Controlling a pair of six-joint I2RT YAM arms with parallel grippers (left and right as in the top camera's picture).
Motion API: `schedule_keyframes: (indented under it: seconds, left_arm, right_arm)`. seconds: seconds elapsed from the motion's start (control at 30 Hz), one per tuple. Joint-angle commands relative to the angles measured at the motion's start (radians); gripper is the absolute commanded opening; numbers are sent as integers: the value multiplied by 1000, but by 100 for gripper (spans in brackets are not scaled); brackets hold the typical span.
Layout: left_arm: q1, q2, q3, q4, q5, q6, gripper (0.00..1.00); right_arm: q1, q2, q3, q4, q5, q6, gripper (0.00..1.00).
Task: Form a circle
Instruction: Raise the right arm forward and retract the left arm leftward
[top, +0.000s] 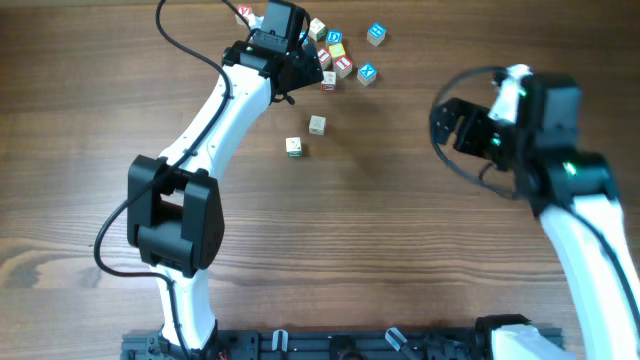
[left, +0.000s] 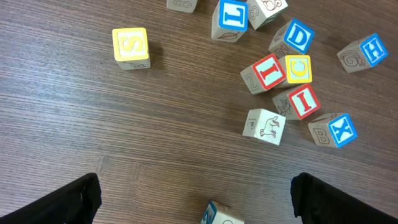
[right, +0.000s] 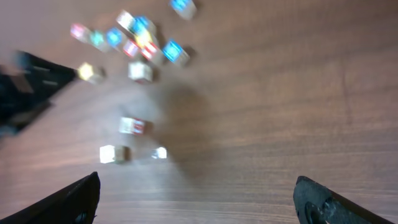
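No circle shows. Several small wooden letter cubes lie in a loose clump at the table's far middle (top: 340, 58). In the left wrist view I read a red I cube (left: 303, 101), a second red I (left: 266, 71), a blue X cube (left: 336, 129), a yellow C (left: 297, 68) and a cream animal cube (left: 264, 126). My left gripper (left: 196, 186) (top: 285, 25) hovers open just left of the clump, with one cube (left: 221, 214) lying on the wood between its fingers, untouched. My right gripper (top: 447, 122) (right: 196, 186) hangs open over bare wood to the right.
A yellow S cube (left: 130, 46) lies apart on the left. Blue L (left: 233, 15), D (left: 297, 36) and H (left: 364, 53) cubes ring the clump's far side. Two stray cubes (top: 316, 124) (top: 293, 147) sit nearer the table's middle. The right wrist view is blurred.
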Motion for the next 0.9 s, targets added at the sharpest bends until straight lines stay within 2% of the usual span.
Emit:
schedule_keyframes:
  seconds: [0.0,0.2,0.87]
  left_arm:
    - [-3,-6,11,3,-9,8,100]
    - [-3,-6,11,2,-9,8,100]
    - [-2,-6,11,2,-9,8,100]
  right_arm:
    - [-2,124,20,23,-26,8,100]
    - [-2,215,19,49,-25,8,100]
    - [-2,221,19,49,-25,8,100]
